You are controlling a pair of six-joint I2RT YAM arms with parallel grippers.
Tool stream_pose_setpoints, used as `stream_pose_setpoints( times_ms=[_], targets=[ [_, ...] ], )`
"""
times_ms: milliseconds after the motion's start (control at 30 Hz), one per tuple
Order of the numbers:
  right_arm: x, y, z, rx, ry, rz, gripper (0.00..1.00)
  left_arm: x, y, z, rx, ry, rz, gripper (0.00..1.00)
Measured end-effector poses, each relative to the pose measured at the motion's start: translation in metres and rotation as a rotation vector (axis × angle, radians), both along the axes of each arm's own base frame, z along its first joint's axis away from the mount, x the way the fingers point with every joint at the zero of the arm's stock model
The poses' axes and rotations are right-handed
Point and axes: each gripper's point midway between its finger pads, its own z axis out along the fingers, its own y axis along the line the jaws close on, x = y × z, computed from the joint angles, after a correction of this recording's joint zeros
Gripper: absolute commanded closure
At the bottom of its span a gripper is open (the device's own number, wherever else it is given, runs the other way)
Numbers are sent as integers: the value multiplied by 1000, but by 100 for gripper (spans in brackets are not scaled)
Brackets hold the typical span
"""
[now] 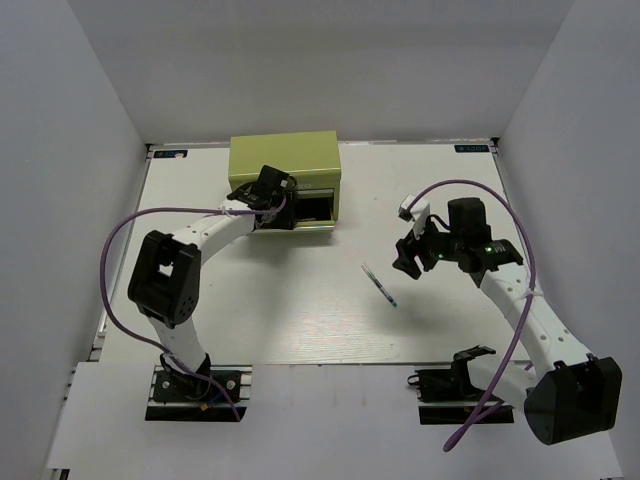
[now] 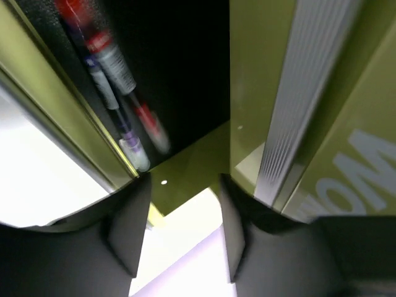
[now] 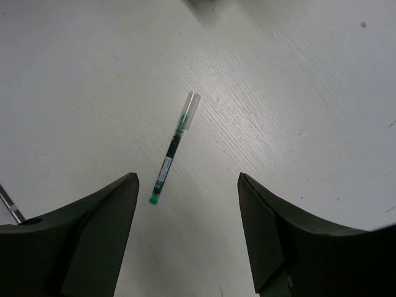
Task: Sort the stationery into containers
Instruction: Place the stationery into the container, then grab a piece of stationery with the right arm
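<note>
White walls are seen on three sides of a white table (image 1: pixel 300 330). In the top view, one olive chest (image 1: pixel 285 158) is found at the far edge, left of centre, with a drawer (image 1: pixel 305 227) standing open toward the arms. The left gripper (image 1: pixel 268 195) is placed at that open front; how far its fingers are apart cannot be told from above. One pen (image 1: pixel 381 286) is seen lying alone on the table, well apart from the chest, and the right gripper (image 1: pixel 408 262) is held near it, to its right in this view. Two arms, one chest and one loose pen are counted.

In the left wrist view, what is hidden from above is shown: the drawer's dark inside, where several pens (image 2: pixel 124 93) are laid side by side along the left wall, with red and violet marks among them. They are blurred, so no firm count can be given. The fingers (image 2: pixel 127 229) are parted by a modest gap, and nothing is gripped between them.

In the right wrist view the loose pen is shown closely: a green tip, a dark barrel and a clear cap can be made out. It is seen flat on the table, ahead of the fingers (image 3: pixel 99 229), which are spread wide with nothing held between them.
</note>
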Motion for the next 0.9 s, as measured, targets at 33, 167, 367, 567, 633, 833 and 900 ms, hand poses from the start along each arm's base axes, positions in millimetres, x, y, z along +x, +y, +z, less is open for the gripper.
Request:
stream_pose_setpoints(
  times_ms=[33,167,367,567,633,833,900],
  targets=[
    [-1,1,-1,3,8,9,29,1,0,0,-4,-2,3,37],
    [-11,7,-15,14,66,61,29,5,-2,1,-32,-23,0,27],
    [-21,12,-39,17,174,93,30,-3,-10,10,-62,-67,-86,25],
    [-31,17,-70,-23,269,96,30,-36,-20,48,-61,-150,-284,27],
    [-30,19,-82,-55,297,85,30,-52,-21,60,-45,-177,-362,28],
    [-21,22,-114,-162,336,18,32,-118,8,48,133,-169,-568,31],
    [-18,22,-122,-199,336,-7,34,-143,26,34,200,-134,-615,31]
  ],
)
